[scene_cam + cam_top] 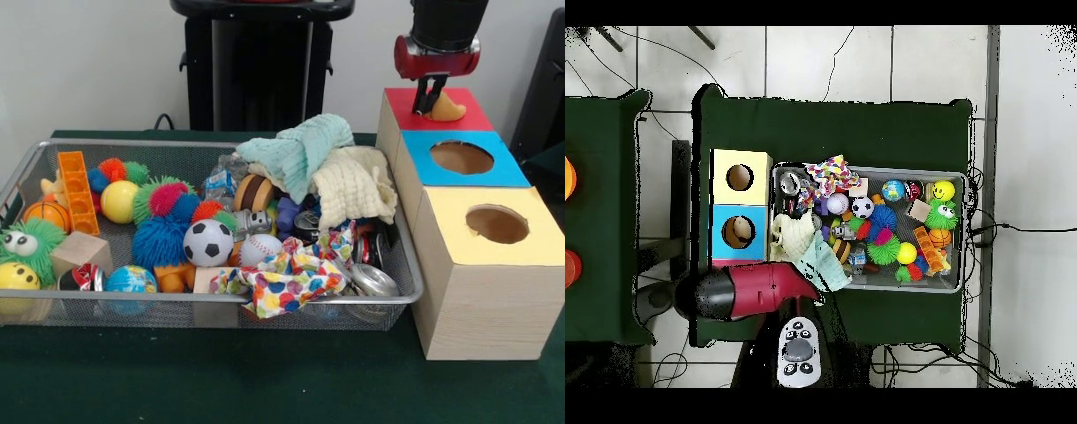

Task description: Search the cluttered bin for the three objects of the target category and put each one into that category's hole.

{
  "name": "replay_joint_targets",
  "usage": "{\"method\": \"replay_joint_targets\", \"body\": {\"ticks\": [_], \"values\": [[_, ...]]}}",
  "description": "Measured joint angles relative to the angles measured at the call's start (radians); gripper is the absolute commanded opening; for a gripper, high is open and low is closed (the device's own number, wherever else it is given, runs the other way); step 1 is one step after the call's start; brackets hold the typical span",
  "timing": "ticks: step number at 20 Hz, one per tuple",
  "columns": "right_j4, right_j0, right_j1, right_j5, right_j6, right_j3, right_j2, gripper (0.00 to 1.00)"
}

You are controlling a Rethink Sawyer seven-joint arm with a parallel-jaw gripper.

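Fingers (432, 97) of the red and black arm's gripper pinch a small orange-yellow rubbery toy (448, 109), holding it right over the red-topped section (463, 111) of the pale wooden sorting box; the toy sits low against that red surface, so whether this section has a hole beneath it cannot be made out. Just nearer the camera than the fingers lies the blue-topped section with its round hole (461, 157), and nearer again the yellow-topped section with its round hole (497, 223). Down and to the left of the fingers stands the silver wire mesh bin (265, 300) on the dark green tabletop (221, 380), just beside the box. The bin is heaped with a mint green cloth (305, 146), a cream cloth (353, 185), a black-and-white soccer ball (207, 242), a blue spiky ball (161, 242) and an orange perforated brick (78, 192). In the overhead view the red arm (760, 290) covers the box's red end
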Motion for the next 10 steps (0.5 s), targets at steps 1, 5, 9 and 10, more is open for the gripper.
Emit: {"method": "replay_joint_targets", "body": {"ticks": [1, 5, 9, 10], "values": [[0.0, 0.003, -0.001, -0.003, 0.0, 0.001, -0.002, 0.0], [-0.001, 0.013, -0.008, -0.033, 0.0, 0.015, -0.012, 0.0], [-0.001, 0.008, -0.02, -0.073, 0.0, 0.04, -0.009, 0.0], [-0.001, -0.007, -0.03, -0.106, 0.0, 0.064, 0.004, 0.0]]}}
